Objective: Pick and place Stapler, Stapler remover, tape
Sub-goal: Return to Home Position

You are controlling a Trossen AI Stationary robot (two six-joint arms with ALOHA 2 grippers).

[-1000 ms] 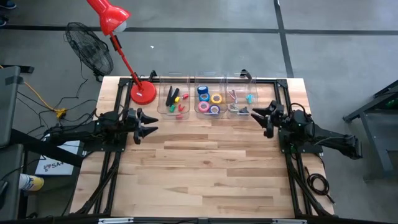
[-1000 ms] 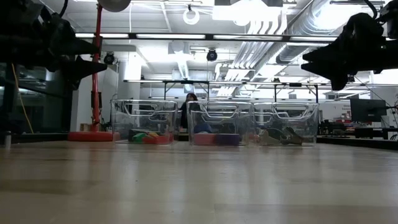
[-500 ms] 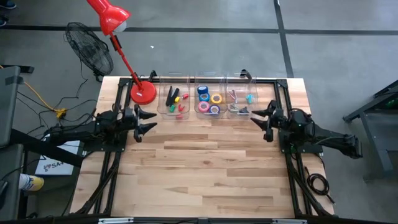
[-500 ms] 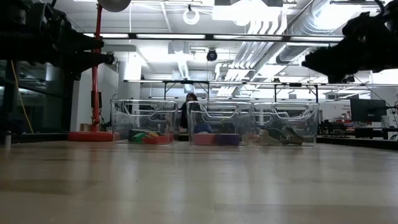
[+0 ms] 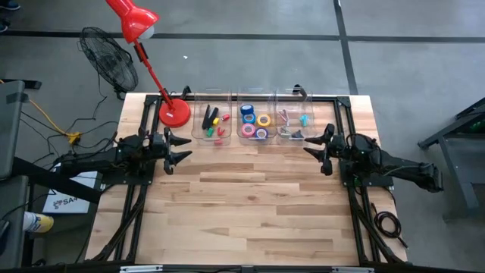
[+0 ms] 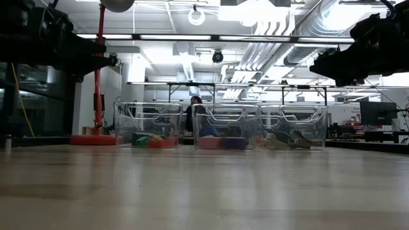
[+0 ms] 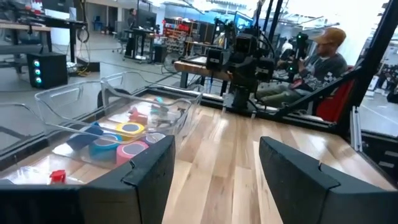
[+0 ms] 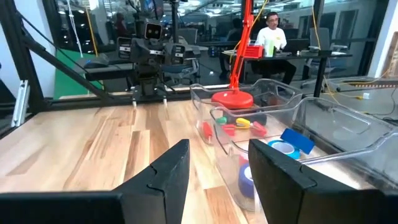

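Note:
Three clear bins stand in a row at the table's far edge. The left bin (image 5: 213,121) holds the staplers, the middle bin (image 5: 255,121) the tape rolls (image 7: 127,138), and the right bin (image 5: 292,123) the staple removers. My left gripper (image 5: 182,149) hovers above the table's left side, near the stapler bin. It points level toward the right and is open (image 7: 214,155), with nothing between its fingers. My right gripper (image 5: 312,144) hovers at the right side beside the remover bin. It points level toward the left and is open (image 8: 217,158), with nothing between its fingers.
A red lamp's round base (image 5: 174,112) stands on the far left corner beside the bins, its arm slanting up and left. Bare wood (image 5: 250,205) stretches from the bins to the near edge. A person sits beyond the table in each wrist view.
Both grippers have rolled about the line they point along while staying in place above the table. Nothing in the bins has moved.

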